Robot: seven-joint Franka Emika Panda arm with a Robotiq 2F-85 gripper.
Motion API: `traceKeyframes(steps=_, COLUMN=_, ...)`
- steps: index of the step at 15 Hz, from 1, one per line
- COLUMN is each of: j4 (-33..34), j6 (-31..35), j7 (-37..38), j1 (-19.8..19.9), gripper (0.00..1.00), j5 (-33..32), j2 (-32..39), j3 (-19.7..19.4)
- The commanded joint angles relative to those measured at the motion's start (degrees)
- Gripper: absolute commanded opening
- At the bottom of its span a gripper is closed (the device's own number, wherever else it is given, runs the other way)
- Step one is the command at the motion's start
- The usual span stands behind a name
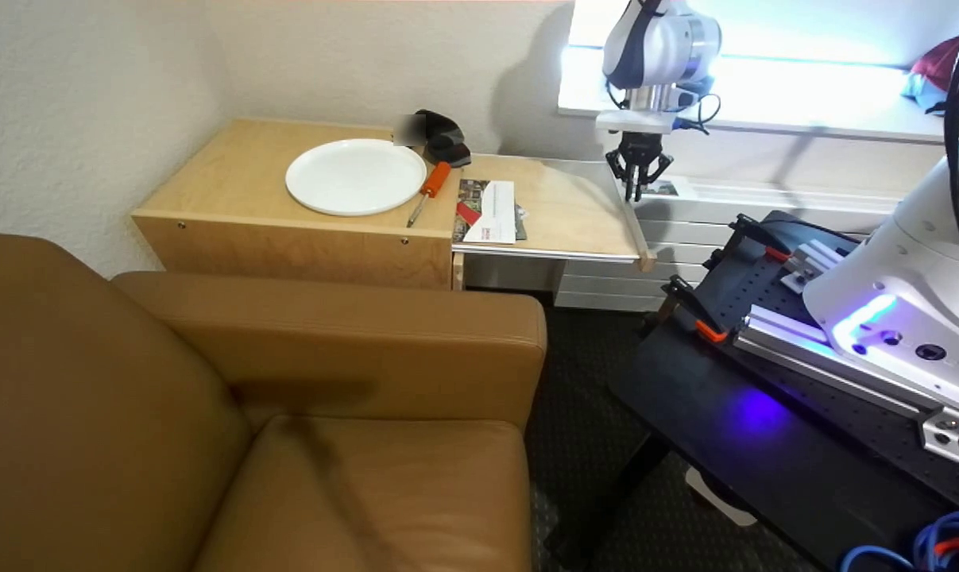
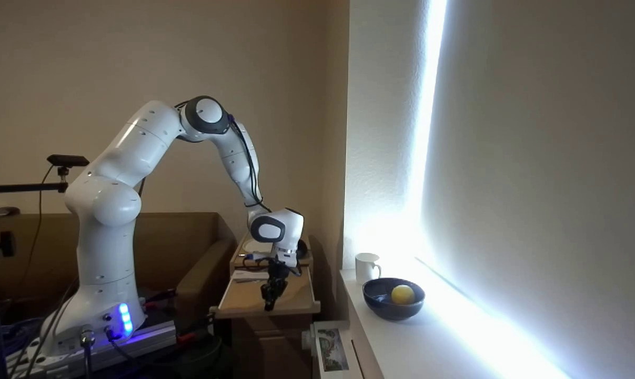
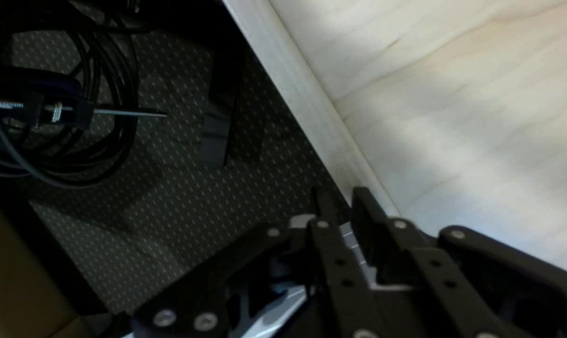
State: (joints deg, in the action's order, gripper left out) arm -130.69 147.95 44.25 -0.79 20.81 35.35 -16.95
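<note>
My gripper [image 1: 633, 197] points down beside the front rail [image 1: 632, 221] of a pulled-out wooden drawer or shelf [image 1: 562, 191]. In the wrist view the gripper [image 3: 338, 192] is slightly open, with a narrow gap between its fingers and nothing held. The right fingertip [image 3: 364, 199] overlaps the pale rail [image 3: 311, 103]; its opposite lies over the dark floor. Whether either finger touches the wood I cannot tell. In an exterior view the gripper [image 2: 270, 305] hangs in front of the wooden surface [image 2: 296, 295]. A booklet [image 1: 495, 213] lies on that surface.
A white plate [image 1: 356, 176], an orange-handled screwdriver [image 1: 435, 181] and a black cap [image 1: 445, 135] lie on the cabinet. The radiator [image 1: 606, 286] stands behind. A mug [image 2: 367, 268] and a dark bowl [image 2: 391, 310] with a yellow round object [image 2: 402, 295] sit on the windowsill. Coiled cable [image 3: 123, 80] lies below.
</note>
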Motion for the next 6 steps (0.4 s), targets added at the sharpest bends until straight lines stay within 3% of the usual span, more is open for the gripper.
traceKeyframes(steps=1, j4=-3.3, j6=0.4, j7=-10.0, j1=8.7, gripper=0.49, j5=5.0, j2=-6.0, j3=7.8)
traceKeyframes(steps=2, j4=-0.5, j6=0.1, j7=-4.8, j1=5.3, gripper=0.57, j5=2.0, j2=-1.7, j3=4.4)
traceKeyframes(steps=3, j4=-0.5, j6=0.0, j7=-5.7, j1=6.3, gripper=0.39, j5=2.4, j2=-2.3, j3=5.1)
traceKeyframes(steps=6, j4=-0.4, j6=0.0, j7=-5.1, j1=6.0, gripper=0.57, j5=2.1, j2=-1.9, j3=4.9)
